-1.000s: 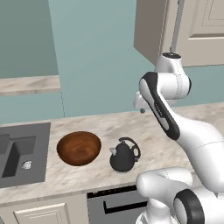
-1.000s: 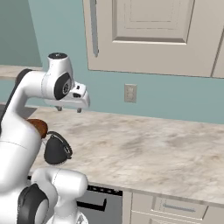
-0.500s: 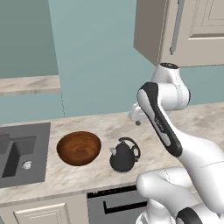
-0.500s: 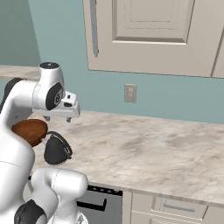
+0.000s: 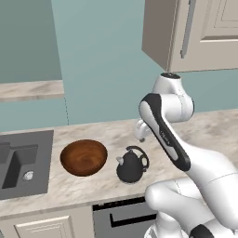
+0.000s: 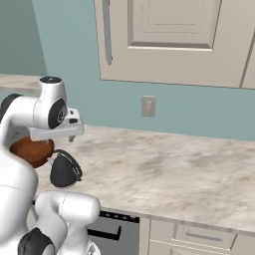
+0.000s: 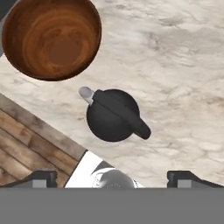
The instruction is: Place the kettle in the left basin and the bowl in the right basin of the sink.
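Observation:
The black kettle stands upright on the marble counter, just right of the reddish-brown wooden bowl. In the hand view the kettle lies at centre, spout toward the bowl at the upper left. My gripper hangs above and slightly behind the kettle, well clear of it. It is open, with its fingertips far apart and nothing between them. In the right base view the gripper is over the kettle and bowl. The dark grey sink lies left of the bowl, its right basin showing a silver drain; the left basin is cut off.
A wall cabinet hangs above the arm, and a raised marble ledge sits behind the sink. The counter's front edge runs close to the kettle, with wooden floor beyond it. Open marble counter stretches to the right.
The arm has folded and the hand has come down and leftward, from beside the wall to a spot over the kettle. Kettle and bowl have not moved.

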Motion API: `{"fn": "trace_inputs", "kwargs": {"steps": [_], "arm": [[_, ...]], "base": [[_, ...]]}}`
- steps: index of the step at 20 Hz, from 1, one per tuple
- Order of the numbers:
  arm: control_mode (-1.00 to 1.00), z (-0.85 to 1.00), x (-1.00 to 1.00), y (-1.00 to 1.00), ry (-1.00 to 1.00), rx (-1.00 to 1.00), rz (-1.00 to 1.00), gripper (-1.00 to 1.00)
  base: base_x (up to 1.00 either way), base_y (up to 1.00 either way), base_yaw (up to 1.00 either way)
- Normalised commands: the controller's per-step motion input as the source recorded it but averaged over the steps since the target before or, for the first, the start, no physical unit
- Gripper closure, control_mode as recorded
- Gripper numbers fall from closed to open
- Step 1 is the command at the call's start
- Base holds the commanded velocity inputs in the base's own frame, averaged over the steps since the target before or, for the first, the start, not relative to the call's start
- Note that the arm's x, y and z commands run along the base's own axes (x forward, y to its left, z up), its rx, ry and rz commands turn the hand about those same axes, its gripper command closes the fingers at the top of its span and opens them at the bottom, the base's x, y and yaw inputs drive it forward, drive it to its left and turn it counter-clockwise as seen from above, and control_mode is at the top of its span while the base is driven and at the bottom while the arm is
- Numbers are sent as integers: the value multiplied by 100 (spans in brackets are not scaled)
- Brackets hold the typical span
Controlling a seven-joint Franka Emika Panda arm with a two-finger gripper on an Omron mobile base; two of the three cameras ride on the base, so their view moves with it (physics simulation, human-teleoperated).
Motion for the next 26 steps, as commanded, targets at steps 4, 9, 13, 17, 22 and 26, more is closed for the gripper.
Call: {"fn": "trace_inputs", "kwargs": {"steps": [4,9,13,17,22,26], "arm": [[-100,-28,0,2,-1,-7,50,-100],[-100,-19,-3,26,0,-13,44,-100],[-100,-23,16,19,-4,-11,28,-100],[-100,-14,38,-4,-2,-3,2,-100],[-100,-22,22,1,-2,-6,0,-100],[-100,-28,0,6,0,-1,0,-100]], "base": [[0,0,0],[0,0,0],[0,0,0],[0,0,0],[0,0,0],[0,0,0]]}}
